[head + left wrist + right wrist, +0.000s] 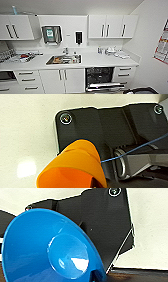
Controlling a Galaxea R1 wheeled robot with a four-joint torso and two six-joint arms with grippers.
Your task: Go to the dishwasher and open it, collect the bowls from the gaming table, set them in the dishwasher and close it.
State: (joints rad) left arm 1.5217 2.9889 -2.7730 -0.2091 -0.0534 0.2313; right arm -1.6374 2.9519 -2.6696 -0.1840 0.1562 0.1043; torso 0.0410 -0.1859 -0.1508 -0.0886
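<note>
The dishwasher (100, 79) stands open under the right end of the white counter (100, 61), its door (105, 87) dropped flat and the dark racks showing, with white drawers (125, 73) at its right and the sink (63, 59) set in the counter up to its left. An orange bowl (72, 169) looms close in the left wrist view and a blue bowl (47, 250) in the right wrist view, each seemingly carried at its rim. Whether either pincer is clamped or apart I cannot tell.
</note>
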